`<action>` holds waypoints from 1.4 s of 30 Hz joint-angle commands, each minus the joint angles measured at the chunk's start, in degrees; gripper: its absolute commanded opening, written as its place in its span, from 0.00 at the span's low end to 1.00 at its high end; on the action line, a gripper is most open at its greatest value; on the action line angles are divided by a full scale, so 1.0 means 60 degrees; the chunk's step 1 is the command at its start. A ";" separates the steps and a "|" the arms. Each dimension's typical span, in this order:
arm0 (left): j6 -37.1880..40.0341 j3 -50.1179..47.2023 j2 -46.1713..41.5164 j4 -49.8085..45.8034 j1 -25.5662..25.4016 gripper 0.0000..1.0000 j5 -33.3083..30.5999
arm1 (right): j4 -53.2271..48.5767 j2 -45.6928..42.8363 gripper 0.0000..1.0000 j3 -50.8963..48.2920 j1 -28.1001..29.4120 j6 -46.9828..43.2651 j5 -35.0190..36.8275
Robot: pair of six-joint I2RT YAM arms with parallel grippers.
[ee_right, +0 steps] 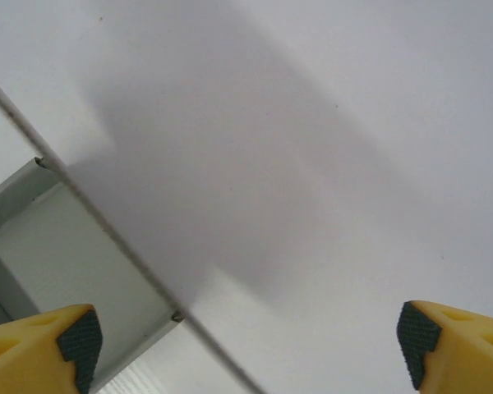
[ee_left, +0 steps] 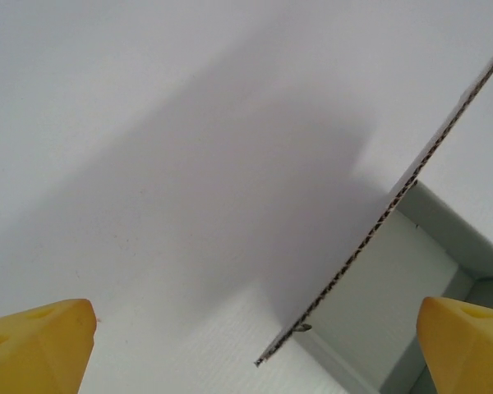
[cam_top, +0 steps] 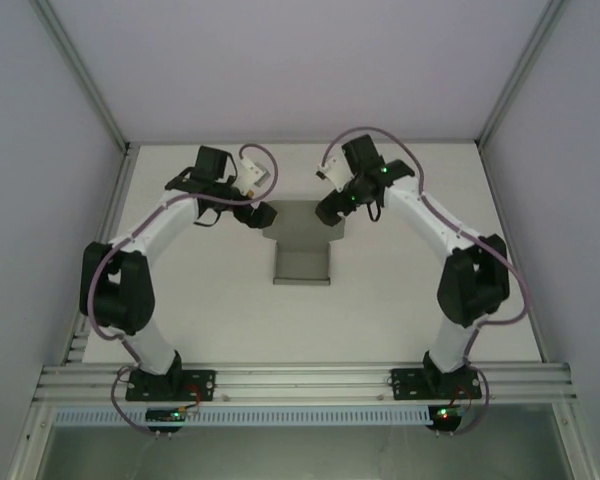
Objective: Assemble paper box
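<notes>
One partly folded paper box [cam_top: 302, 262]

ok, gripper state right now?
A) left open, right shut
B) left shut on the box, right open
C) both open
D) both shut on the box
C: in each wrist view the jaws stand wide apart, so the left gripper and the right gripper are both open. A flap edge of the paper box runs between them, unclamped.

White arm links [cam_top: 165, 225], black joints [cam_top: 115, 290], lilac cables [cam_top: 262, 147] and yellow pincer fingertips [ee_right: 41, 345].
</notes>
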 commanded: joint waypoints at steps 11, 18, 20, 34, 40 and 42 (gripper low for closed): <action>0.2514 0.2027 0.1743 -0.2973 -0.0083 0.64 0.0871 | -0.3432 0.1768 0.51 0.1885 -0.0337 -0.3020 -0.1614; 0.2527 0.2037 0.1835 -0.2893 -0.0323 0.33 0.0679 | -0.3550 0.1875 0.29 0.1854 -0.0416 -0.3081 -0.1403; 0.2440 0.2053 0.1806 -0.2850 -0.0368 0.25 0.0600 | -0.3656 0.1965 0.27 0.1834 -0.0435 -0.3169 -0.1373; -0.1625 0.1852 0.1017 -0.0879 -0.0564 0.00 -0.1717 | -0.1392 0.1101 0.00 0.1571 -0.0396 0.1447 -0.0707; -0.5037 0.1431 0.0901 0.0782 -0.1240 0.00 -0.3040 | 0.0949 0.0425 0.00 0.0741 0.0384 0.6203 0.1891; -0.5911 0.1305 0.1092 0.1249 -0.1488 0.00 -0.3680 | 0.1504 0.0490 0.00 0.0587 0.0501 0.7304 0.2241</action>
